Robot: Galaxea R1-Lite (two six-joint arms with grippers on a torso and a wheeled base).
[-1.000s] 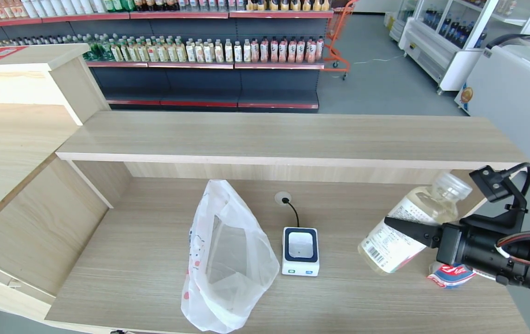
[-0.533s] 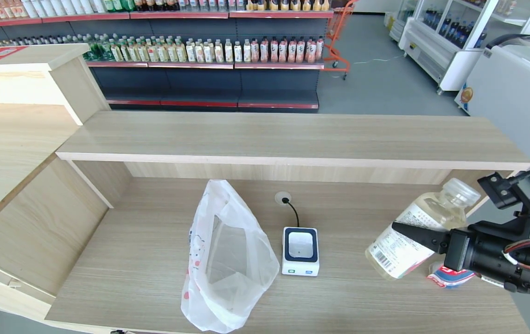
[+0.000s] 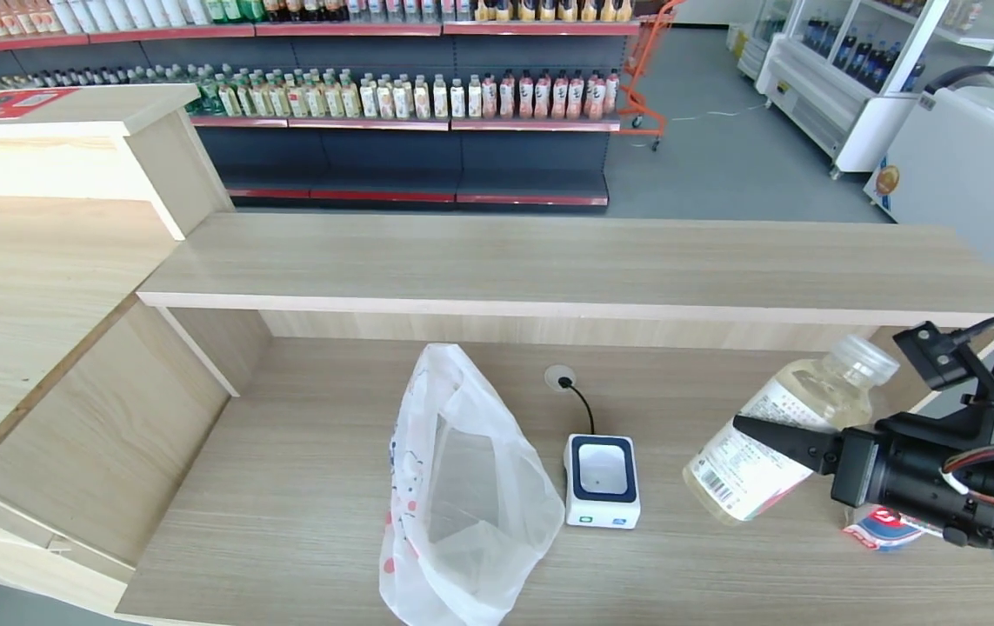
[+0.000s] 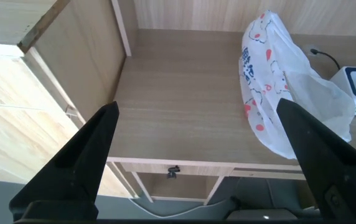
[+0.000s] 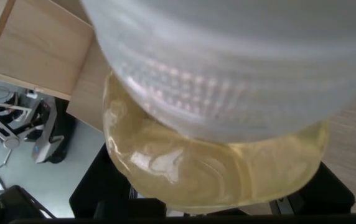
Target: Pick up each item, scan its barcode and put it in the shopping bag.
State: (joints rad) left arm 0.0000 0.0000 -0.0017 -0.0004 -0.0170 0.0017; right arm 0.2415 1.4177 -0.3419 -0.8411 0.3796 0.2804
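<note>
Bare counter (image 3: 288, 487) runs wide between the left side panel (image 3: 96, 426) and the shopping bag (image 3: 462, 496), easy passage there. Bag and scanner (image 3: 603, 469) sit just beside each other, tight gap, cable (image 3: 582, 402) trailing behind. Further right the tilted bottle (image 3: 775, 435) hangs over the wood, packet (image 3: 883, 528) beyond. The raised ledge (image 3: 583, 269) walls off the back.

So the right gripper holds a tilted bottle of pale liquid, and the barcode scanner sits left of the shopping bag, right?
Not quite. The head view shows the barcode scanner right of the shopping bag, between it and the tilted bottle of pale liquid that the right gripper holds.
</note>
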